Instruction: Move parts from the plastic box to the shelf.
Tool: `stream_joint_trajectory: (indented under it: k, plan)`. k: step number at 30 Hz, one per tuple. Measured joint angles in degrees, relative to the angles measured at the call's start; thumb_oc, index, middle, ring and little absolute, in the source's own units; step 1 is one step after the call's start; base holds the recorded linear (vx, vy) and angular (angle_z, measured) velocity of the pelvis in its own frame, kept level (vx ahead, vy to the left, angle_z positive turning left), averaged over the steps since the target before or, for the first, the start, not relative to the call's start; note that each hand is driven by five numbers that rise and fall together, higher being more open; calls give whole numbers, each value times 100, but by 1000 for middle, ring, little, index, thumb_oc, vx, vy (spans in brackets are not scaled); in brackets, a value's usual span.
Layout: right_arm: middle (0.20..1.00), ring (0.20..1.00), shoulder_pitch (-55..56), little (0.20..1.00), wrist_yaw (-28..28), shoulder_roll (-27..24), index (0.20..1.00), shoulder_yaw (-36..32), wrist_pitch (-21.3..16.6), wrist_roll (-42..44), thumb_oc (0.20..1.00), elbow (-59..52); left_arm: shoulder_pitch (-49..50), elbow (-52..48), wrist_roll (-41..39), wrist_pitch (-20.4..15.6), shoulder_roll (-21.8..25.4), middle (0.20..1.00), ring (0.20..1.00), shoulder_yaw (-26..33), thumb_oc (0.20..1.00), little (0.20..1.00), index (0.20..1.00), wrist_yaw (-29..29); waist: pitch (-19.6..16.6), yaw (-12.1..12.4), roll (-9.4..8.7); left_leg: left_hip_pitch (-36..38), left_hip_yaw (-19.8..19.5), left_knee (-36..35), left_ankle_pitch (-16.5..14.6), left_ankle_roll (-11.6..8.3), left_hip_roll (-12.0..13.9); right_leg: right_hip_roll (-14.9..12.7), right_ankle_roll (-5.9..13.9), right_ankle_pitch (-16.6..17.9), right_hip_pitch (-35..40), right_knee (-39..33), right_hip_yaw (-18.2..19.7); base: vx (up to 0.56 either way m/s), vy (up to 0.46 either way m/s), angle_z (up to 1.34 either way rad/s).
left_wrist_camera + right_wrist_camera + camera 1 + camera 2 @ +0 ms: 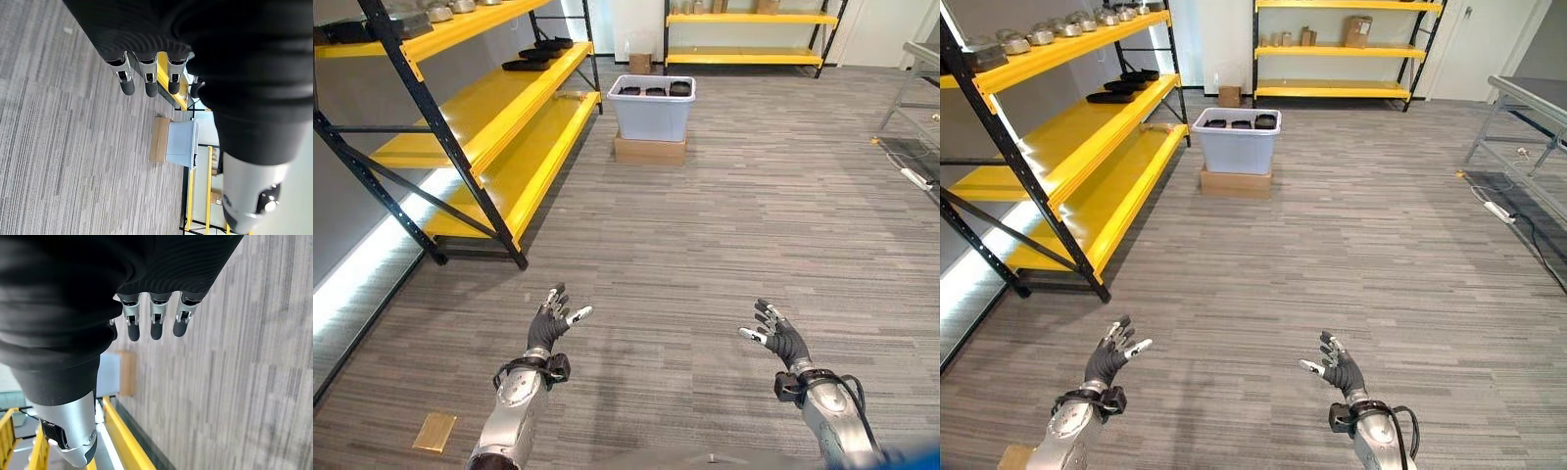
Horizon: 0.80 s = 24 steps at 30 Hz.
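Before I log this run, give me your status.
Left hand and right hand open, empty. Plastic box with dark parts ahead on a cardboard base. Yellow shelf left.

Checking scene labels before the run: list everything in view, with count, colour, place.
plastic box: one, pale grey-blue, on the floor ahead, resting on a cardboard base
parts: three dark ones showing at the box's top
cardboard base: one, brown, under the box
shelf: one, yellow decks on a black frame, along the left wall; dark trays on its middle deck, metal pieces on its top deck
far shelf: one, yellow, at the back wall, with small brown boxes
metal table: one, grey, at right
power strip: one, white, on the floor at right
left hand: open, empty, low over the floor
right hand: open, empty, low over the floor
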Motion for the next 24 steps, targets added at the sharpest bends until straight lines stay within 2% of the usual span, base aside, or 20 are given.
stream_joint_trajectory:
  k: [4,5,6,7,8,9,10,11,12,13,16,17,18,19,20,22,23,24]
  plan:
    - [1000,1000,-157,1000,-8,13,1000,30,-2,3,1000,31,-158,-73,283,-26,166,1000,1000,-94,1000,1000,1000,28,110,4,9,-172,-24,0,16,120,-194,-169,94,-75,-298,285,-1,27,317,6]
    - [1000,1000,-246,1000,-10,23,1000,28,-13,12,1000,46,-423,-176,914,-112,443,1000,1000,-224,1000,1000,1000,120,260,-35,2,-200,-91,21,27,272,-342,-372,187,-308,-655,1096,-5,73,331,16]
    - [1000,1000,-232,1000,-16,139,1000,55,-39,20,1000,79,-522,-150,1018,-146,475,1000,1000,-251,1000,1000,1000,148,356,-28,-65,-206,-64,205,-112,485,-546,-475,272,-397,-857,1647,19,82,414,43]
    - [1000,1000,-324,1000,-35,11,1000,35,-64,64,1000,-142,-748,-121,1169,-143,412,1000,1000,-421,1000,1000,1000,198,664,-166,81,-481,-28,843,-341,900,-800,-747,317,-336,-1651,3470,74,98,258,36]
    - [1000,1000,-211,1000,-47,0,1000,49,-85,71,1000,-150,-727,-165,1183,-156,406,1000,1000,-544,1000,1000,1000,205,673,-184,115,-432,-29,868,-420,856,-857,-869,325,31,-2114,4246,167,152,213,31]
    - [1000,1000,-207,1000,-49,51,1000,246,-83,91,1000,-88,-706,-179,1182,-187,436,1000,1000,-605,1000,1000,1000,218,649,-145,164,-436,-27,885,-454,962,-915,-872,309,270,-2476,4650,272,209,136,-22]
    - [1000,1000,-241,1000,-39,178,1000,328,-86,105,1000,-95,-731,-179,1181,-191,470,1000,1000,-603,1000,1000,1000,237,664,-46,129,-477,-14,882,-537,1112,-1027,-893,289,244,-2808,4872,142,204,33,-39]
    - [1000,1000,-280,1000,-9,255,1000,357,-87,114,1000,-148,-794,-179,1179,-173,494,1000,1000,-606,1000,1000,1000,249,754,-42,118,-537,-78,990,-451,1201,-1039,-820,330,-16,-2890,4789,-126,248,-3,-23]
    - [1000,1000,-257,1000,9,251,1000,384,-86,115,1000,-216,-839,-179,1182,-161,516,1000,1000,-602,1000,1000,1000,246,823,-86,113,-645,-175,1135,-446,1199,-1042,-621,342,-210,-2919,4361,-199,272,-30,12]
    - [1000,1000,-255,1000,7,220,1000,382,-85,115,1000,-227,-872,-179,1181,-159,539,1000,1000,-591,1000,1000,1000,248,880,-143,55,-658,-209,1163,-461,1194,-1053,-470,312,-240,-2908,3932,-265,201,-30,28]
    - [1000,1000,-255,1000,-38,156,1000,282,-87,114,1000,-223,-978,-176,1632,-158,701,1000,1000,-560,1000,1000,1000,263,917,-269,-110,-597,-426,1213,-592,990,-1174,-274,270,-151,-2870,2390,-554,338,-89,42]
    - [1000,1000,-287,1000,-83,141,1000,229,-92,113,1000,-220,-977,-153,1678,-157,683,1000,1000,-540,1000,1000,1000,309,880,-282,-193,-515,-467,1231,-735,964,-1199,-264,299,-24,-2846,1952,-662,343,-89,50]
    - [1000,1000,-350,1000,-158,121,1000,209,-95,112,1000,-218,-996,-141,1703,-157,622,1000,1000,-499,1000,1000,1000,377,872,-314,-197,-470,-511,1356,-927,865,-1226,-275,360,14,-2660,1070,-712,348,-96,40]
    - [1000,1000,-419,1000,-216,124,1000,172,-95,112,1000,-219,-999,-143,1739,-157,591,1000,1000,-482,1000,1000,1000,391,869,-326,-186,-350,-528,1423,-1056,890,-1257,-271,329,48,-2529,546,-757,345,-113,33]
    - [1000,1000,-492,1000,-248,126,1000,158,-104,109,1000,-215,-977,-139,1740,-156,592,1000,1000,-474,1000,1000,1000,417,837,-318,-205,-138,-589,1417,-1202,883,-1262,-292,262,161,-2483,568,-810,531,-198,21]
    - [1000,1000,-526,1000,-283,101,1000,144,-103,107,1000,-215,-979,-139,1740,-158,442,1000,1000,-446,1000,1000,1000,508,721,-325,-101,199,-807,1315,-1465,828,-1195,-224,137,385,-2422,796,-960,380,-171,34]
    - [1000,1000,-562,1000,-305,95,1000,157,-108,108,1000,-164,-983,-116,1736,-162,363,1000,1000,-487,1000,1000,1000,536,627,-390,-32,365,-870,1194,-1510,790,-1064,-51,11,461,-2374,906,-868,186,-84,40]
    - [1000,1000,-591,1000,-336,90,1000,197,-108,107,1000,-119,-988,-67,1735,-165,342,1000,1000,-597,1000,1000,1000,600,487,-408,62,487,-880,1148,-1598,654,-902,213,-48,502,-2340,996,-714,185,-76,45]
